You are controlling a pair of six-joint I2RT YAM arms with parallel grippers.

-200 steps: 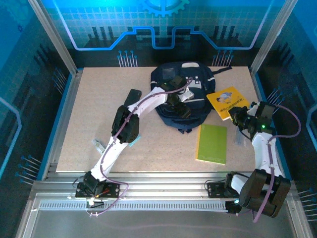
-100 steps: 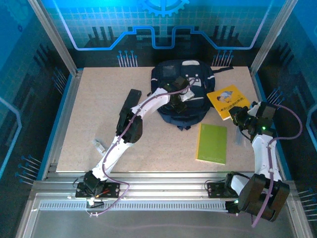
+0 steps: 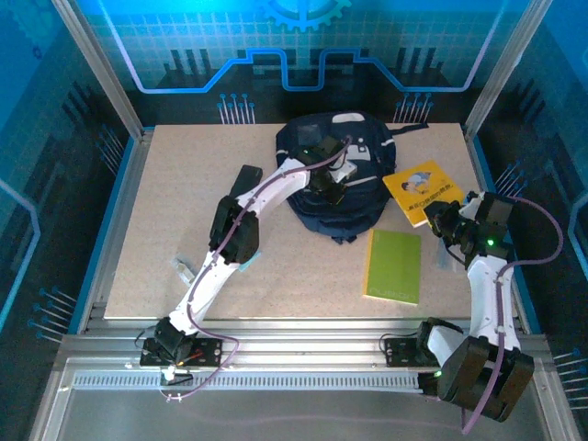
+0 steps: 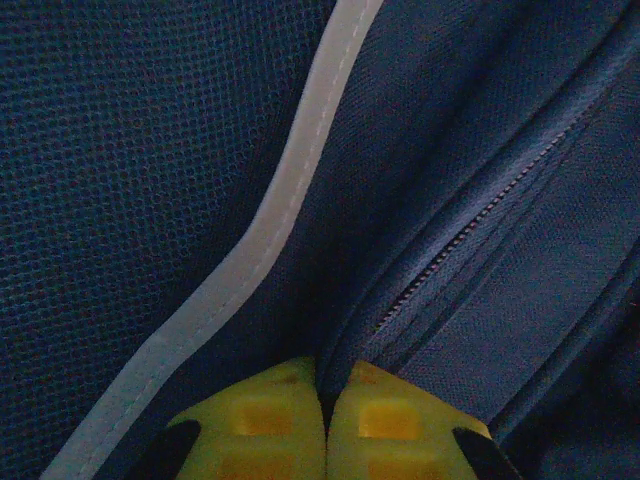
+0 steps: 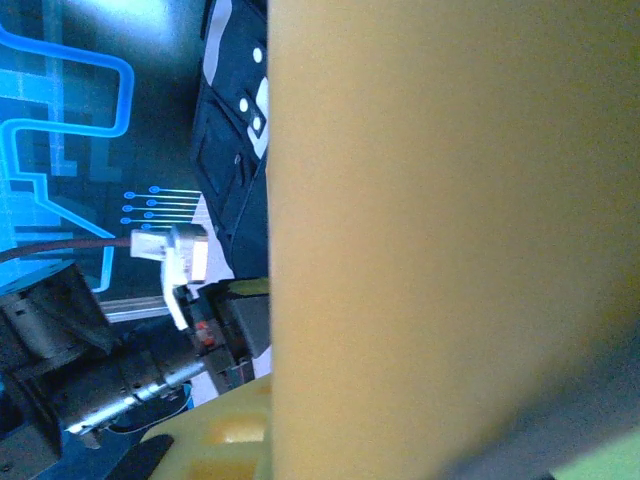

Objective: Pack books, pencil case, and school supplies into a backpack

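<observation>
Since the frame half a second earlier, the left gripper (image 3: 324, 181) has shifted a little toward the far left across the backpack (image 3: 363, 197), and the left arm's elbow has swung a little to the left. The right arm is almost unchanged.

Top external view: the backpack lies at the far centre of the table (image 3: 175, 175). The left gripper rests on its top surface. The pencil case (image 3: 244, 181) lies left of the backpack, beside the left arm. The light-blue pad (image 3: 246, 264) lies partly under the left arm's elbow. The orange-yellow book (image 3: 421, 186) lies just right of the backpack. The lime-green book (image 3: 393, 266) lies nearer, apart from it. The right gripper (image 3: 440, 220) sits at the near edge of the orange-yellow book.

Left wrist view: the left gripper (image 4: 323, 395) has both yellow fingers (image 4: 265, 425) closed pad to pad against the backpack (image 4: 120, 150), between a white-grey stripe (image 4: 270, 230) and a zipper (image 4: 470, 235). Whether fabric is pinched between the pads cannot be determined.

Right wrist view: the orange-yellow book (image 5: 450, 220) stands very close to the lens. One yellow finger (image 5: 215, 440) appears at its left. The other finger is hidden, so the opening cannot be determined. The backpack (image 5: 235, 110) lies beyond.
</observation>
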